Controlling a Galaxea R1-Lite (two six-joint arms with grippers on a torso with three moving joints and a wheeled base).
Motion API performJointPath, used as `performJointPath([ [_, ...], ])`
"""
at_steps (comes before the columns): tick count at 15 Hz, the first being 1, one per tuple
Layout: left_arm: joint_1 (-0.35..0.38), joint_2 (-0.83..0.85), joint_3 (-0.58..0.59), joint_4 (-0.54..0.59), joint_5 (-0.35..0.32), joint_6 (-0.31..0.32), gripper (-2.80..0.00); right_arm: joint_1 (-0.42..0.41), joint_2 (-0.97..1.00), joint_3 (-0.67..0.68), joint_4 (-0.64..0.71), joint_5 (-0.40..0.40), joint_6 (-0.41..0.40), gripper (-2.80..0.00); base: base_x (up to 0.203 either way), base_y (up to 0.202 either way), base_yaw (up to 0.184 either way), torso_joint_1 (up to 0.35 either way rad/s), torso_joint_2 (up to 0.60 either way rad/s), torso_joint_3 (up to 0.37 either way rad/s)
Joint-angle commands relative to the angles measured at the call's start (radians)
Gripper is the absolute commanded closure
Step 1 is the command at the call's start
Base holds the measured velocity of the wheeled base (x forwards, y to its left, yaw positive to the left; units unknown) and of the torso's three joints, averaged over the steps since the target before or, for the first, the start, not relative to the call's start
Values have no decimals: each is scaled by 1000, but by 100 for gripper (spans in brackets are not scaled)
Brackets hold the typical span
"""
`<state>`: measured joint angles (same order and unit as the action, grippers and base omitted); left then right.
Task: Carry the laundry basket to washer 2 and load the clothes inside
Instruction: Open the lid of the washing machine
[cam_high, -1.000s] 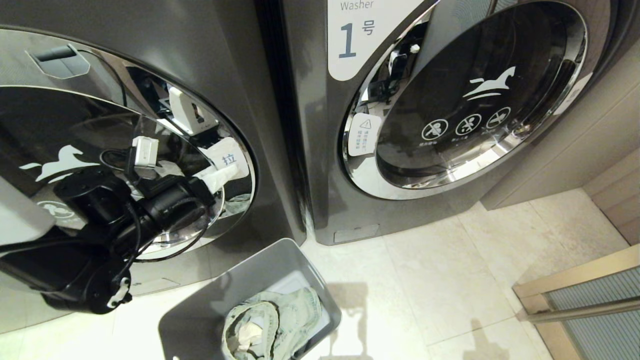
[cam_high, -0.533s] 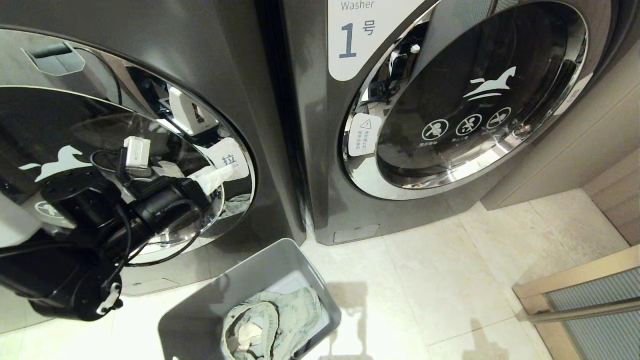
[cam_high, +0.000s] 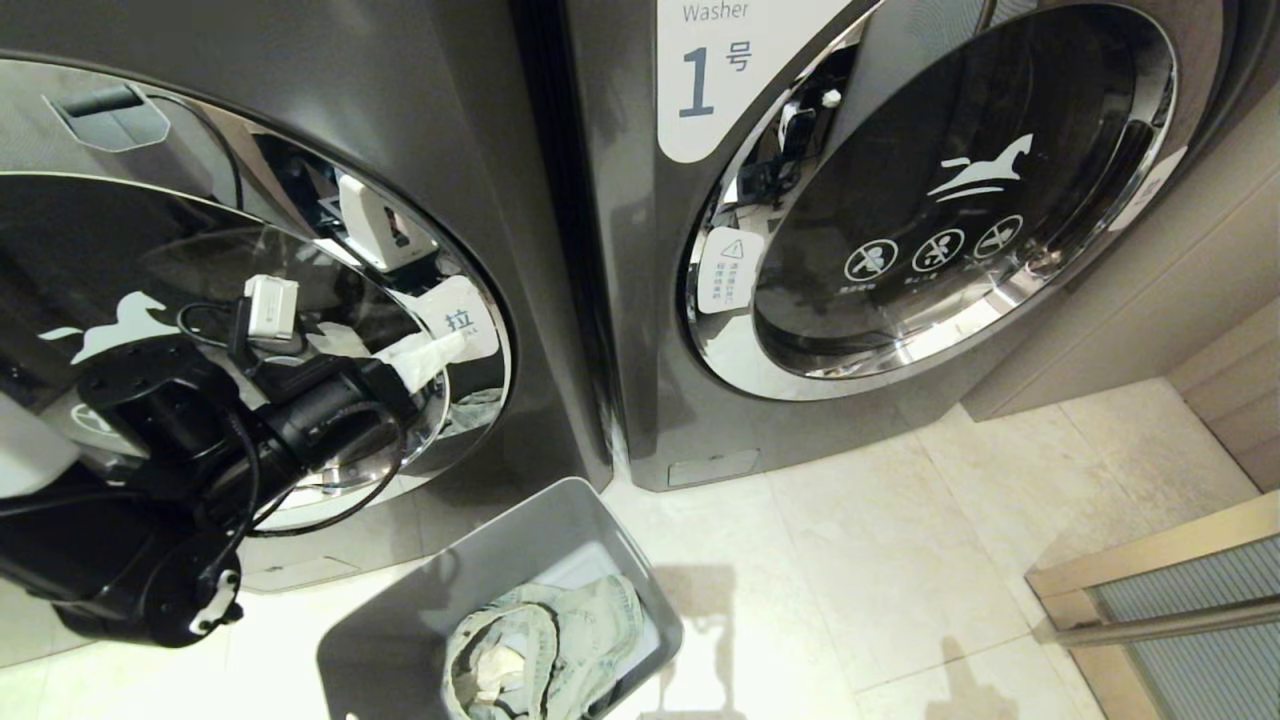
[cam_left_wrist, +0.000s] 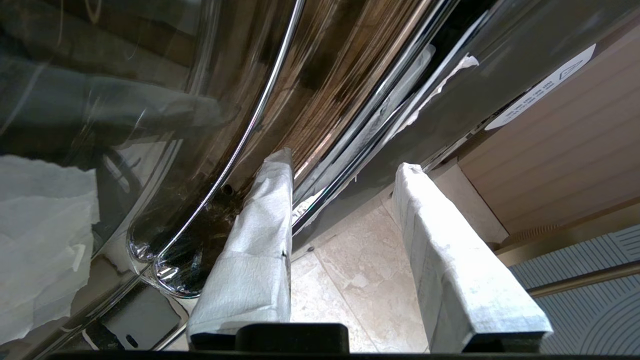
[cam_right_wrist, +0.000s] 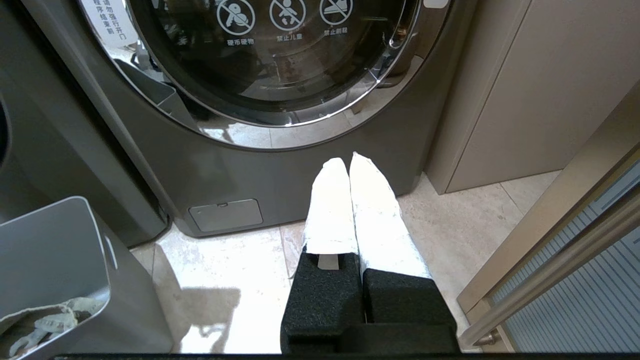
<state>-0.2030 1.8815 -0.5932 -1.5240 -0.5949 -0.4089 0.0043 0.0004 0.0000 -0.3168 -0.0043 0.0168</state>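
The laundry basket (cam_high: 400, 620) (the clothes (cam_high: 545, 645) inside) sits on the floor (cam_high: 900, 560) before two side-by-side washers.

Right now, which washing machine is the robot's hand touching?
The left washer, beside the one labelled 1. The left gripper is at its door edge, above the laundry basket.

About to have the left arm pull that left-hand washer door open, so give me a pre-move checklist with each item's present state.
1. Left gripper at the door edge of washer 2, by the white pull tag: ok.
2. Fingers around the door rim: open, one finger against the chrome, the other clear; a firm hook cannot be told.
3. Door open: not ok; the head view shows it shut.
4. The laundry basket on the floor below the door: may foul the swing, cannot tell.
5. The clothes in the basket: ok, not yet loaded.
6. Right gripper shut, empty, before washer 1: ok.
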Motion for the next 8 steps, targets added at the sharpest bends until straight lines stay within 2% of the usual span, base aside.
performJointPath([
  [1, -78, 9, -5, -6, -3, -2, 0, 0, 1, 40, -2, 0, 0, 0, 0, 0, 0, 0, 0, 0],
  [8, -129, 16, -11, -6, 2, 7, 0, 1, 1, 40, -2, 0, 0, 0, 0, 0, 0, 0, 0, 0],
])
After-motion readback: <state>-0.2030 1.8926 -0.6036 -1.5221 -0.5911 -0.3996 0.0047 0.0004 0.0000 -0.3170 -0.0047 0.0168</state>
